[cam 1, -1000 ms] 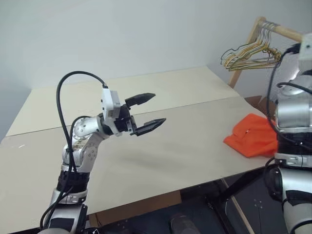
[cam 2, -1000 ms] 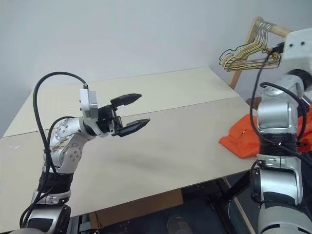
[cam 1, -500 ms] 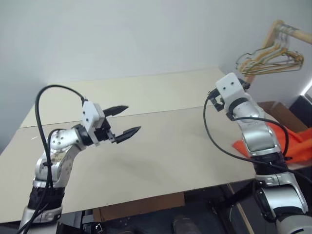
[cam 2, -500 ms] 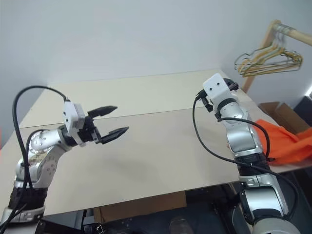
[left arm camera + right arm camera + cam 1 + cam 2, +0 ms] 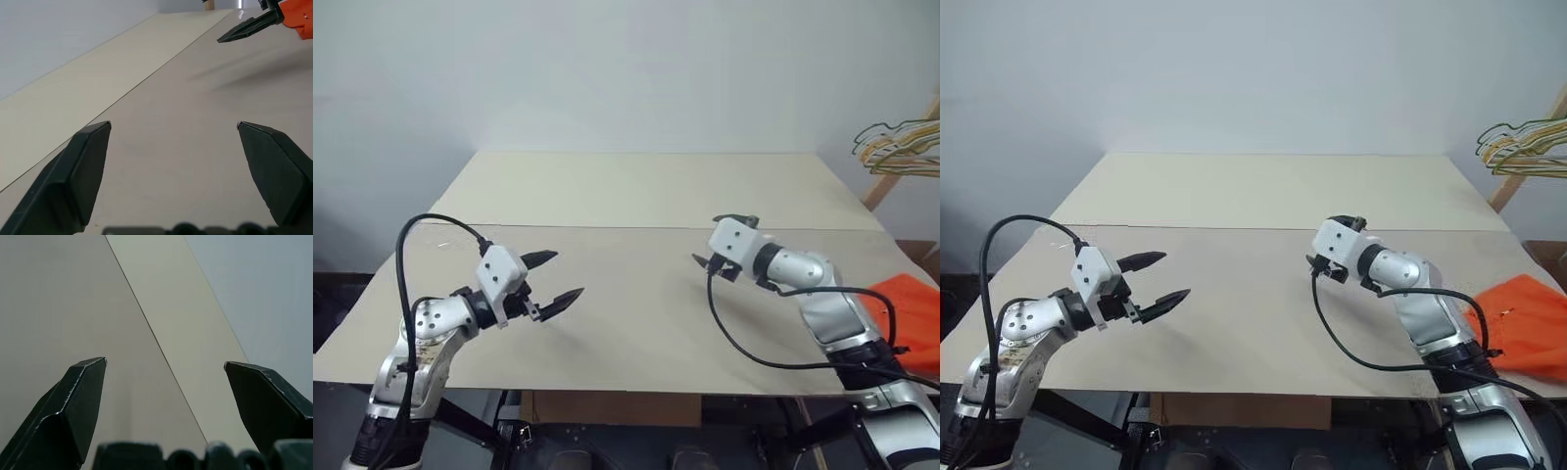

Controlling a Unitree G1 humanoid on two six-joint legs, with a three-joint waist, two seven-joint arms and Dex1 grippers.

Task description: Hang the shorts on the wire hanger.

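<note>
The orange shorts [image 5: 1528, 323] lie crumpled at the table's right front corner, beside my right forearm and partly cut off by the picture's edge; a patch of them [image 5: 299, 13] also shows in the left wrist view. The wire hangers are partly in view at the right. My left gripper [image 5: 566, 275] hovers open over the front left of the table, empty. My right gripper [image 5: 709, 247] is open and empty above the table's middle right, pointing away from the shorts toward the left gripper. One of its fingers [image 5: 244, 29] shows in the left wrist view.
The beige table [image 5: 636, 186] is made of two boards with a seam across it. A bunch of yellow, green and pale wire hangers [image 5: 901, 145] hangs on a wooden rack [image 5: 876, 191] past the far right corner.
The view has swung left, back to the table's centre. My right arm came down and swung in over the table. My left arm sank and drew left. Both grippers stayed open.
</note>
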